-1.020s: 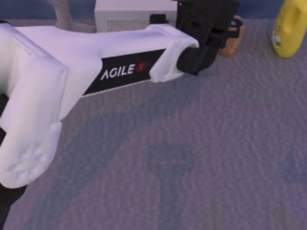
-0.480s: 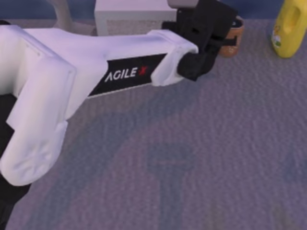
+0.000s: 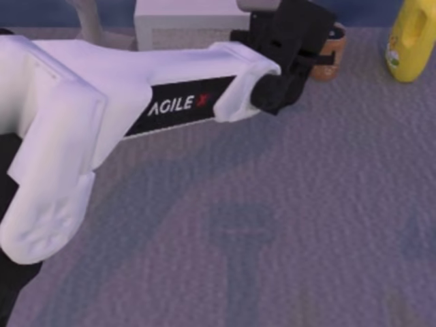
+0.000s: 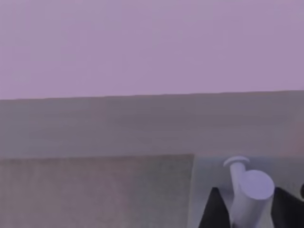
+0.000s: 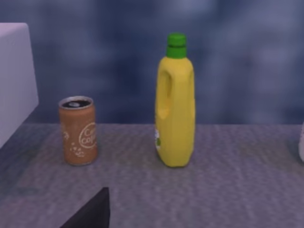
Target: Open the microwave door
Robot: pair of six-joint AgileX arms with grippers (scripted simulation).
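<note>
Grey textured table (image 3: 286, 225): white microwave (image 3: 184, 17) at far edge, brown can (image 5: 78, 130), yellow bottle (image 5: 175, 104).

White microwave (image 3: 184, 19) at table's far edge, door (image 4: 95, 190) shut

Grey textured tabletop (image 3: 286, 225), blurred blue backdrop (image 5: 247, 57)
</note>
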